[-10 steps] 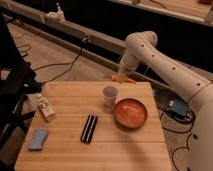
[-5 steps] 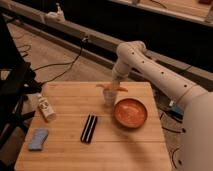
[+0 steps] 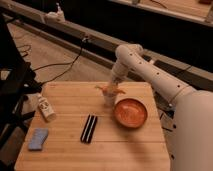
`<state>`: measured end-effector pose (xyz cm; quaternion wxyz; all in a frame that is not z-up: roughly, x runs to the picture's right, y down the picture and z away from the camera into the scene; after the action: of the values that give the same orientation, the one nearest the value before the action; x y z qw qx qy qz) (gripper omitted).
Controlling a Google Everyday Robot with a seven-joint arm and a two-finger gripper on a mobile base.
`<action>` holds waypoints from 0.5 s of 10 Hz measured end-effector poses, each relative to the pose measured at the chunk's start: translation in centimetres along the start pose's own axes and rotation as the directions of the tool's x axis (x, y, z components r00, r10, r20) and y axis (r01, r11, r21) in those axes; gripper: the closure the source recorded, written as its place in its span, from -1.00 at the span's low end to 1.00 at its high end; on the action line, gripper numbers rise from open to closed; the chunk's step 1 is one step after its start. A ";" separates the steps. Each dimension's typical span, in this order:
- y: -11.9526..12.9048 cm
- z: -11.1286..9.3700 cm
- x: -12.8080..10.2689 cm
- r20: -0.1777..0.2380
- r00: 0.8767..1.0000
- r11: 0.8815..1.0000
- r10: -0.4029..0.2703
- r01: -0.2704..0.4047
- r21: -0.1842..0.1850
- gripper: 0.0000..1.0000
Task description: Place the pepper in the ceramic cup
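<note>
One gripper (image 3: 110,90) over ceramic cup (image 3: 109,98), beside bowl (image 3: 130,113)

White pincer (image 3: 112,88) — orange fingers (image 3: 104,89).

The gripper (image 3: 111,90) hangs directly over the ceramic cup (image 3: 109,99) with its fingers open. Just beside the cup sits an orange bowl (image 3: 130,113) on the wooden worktop (image 3: 65,150).

A reddish-orange bowl (image 3: 130,113) is sitting near the table's (image 3: 65,155) right edge. A black bar (image 3: 89,128) is lying at the middle. A white bottle (image 3: 45,107) is lying by the left edge, and a blue sponge (image 3: 38,139) is resting toward the front-left corner. The gripper (image 3: 111,90) is hanging over the table's back part, left of the bowl.
</note>
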<state>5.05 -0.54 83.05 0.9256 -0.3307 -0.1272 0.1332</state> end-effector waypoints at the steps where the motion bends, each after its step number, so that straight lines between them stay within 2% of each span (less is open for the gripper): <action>1: -0.1 -0.2 0.0 0.006 1.000 1.000 -0.002 0.002 0.000 -0.39; 5: -0.1 -0.2 0.0 0.007 1.000 1.000 -0.002 0.002 -0.001 -0.39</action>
<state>5.11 -0.74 83.01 0.9251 -0.3305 -0.1310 0.1334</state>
